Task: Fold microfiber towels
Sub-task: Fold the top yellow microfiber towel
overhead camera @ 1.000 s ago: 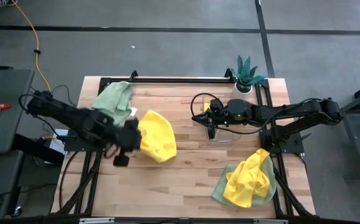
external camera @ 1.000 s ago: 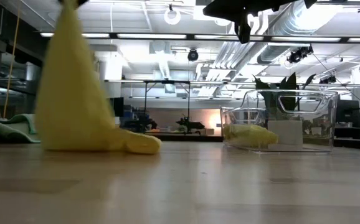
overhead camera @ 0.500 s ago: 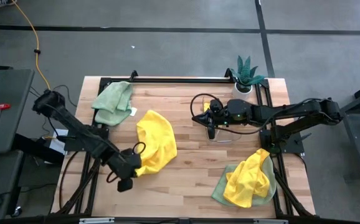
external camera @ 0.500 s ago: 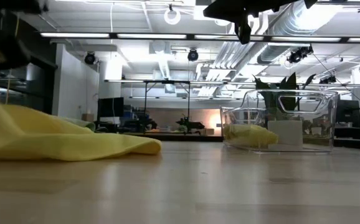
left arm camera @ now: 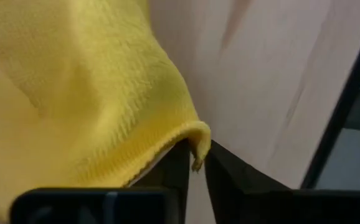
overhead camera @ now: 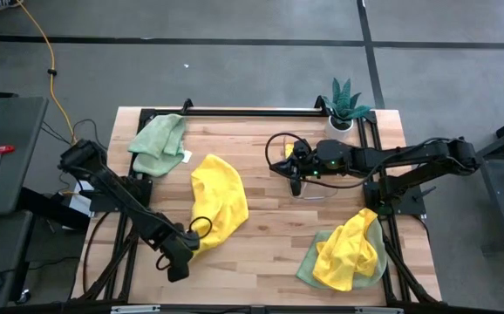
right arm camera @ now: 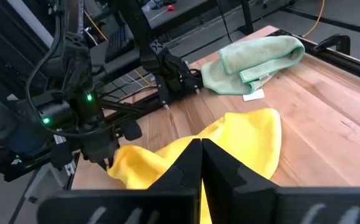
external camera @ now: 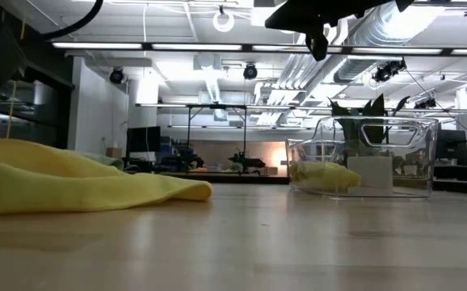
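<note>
A yellow microfiber towel (overhead camera: 218,201) lies stretched out on the wooden table's left half. My left gripper (overhead camera: 191,245) is low at the towel's near end, shut on its corner; the left wrist view shows its fingertips (left arm camera: 197,163). A pale green towel (overhead camera: 158,142) lies bunched at the far left. Another yellow towel (overhead camera: 350,251) lies crumpled on a green one (overhead camera: 306,266) at the near right. My right gripper (overhead camera: 296,184) hangs shut above the table's middle right, touching nothing; it also shows in the right wrist view (right arm camera: 202,155). My left gripper pinches the yellow towel's near corner (left arm camera: 192,134) between its two fingers, with the hemmed tip poking out between the fingertips. The fingers slant steeply downward. The rest of the towel lies slack on the table toward the far side.
A clear plastic container (external camera: 363,158) with something yellow inside stands on the table's right half, below my right arm. A small potted plant (overhead camera: 346,103) stands at the far right corner. Bare wood lies between the yellow towel and the near-right pile.
My left gripper has come down and toward the table's near edge, rolling as it went, with the yellow towel's corner. The towel, which hung in a peak below the gripper, now lies flat and drawn out toward the near edge.
</note>
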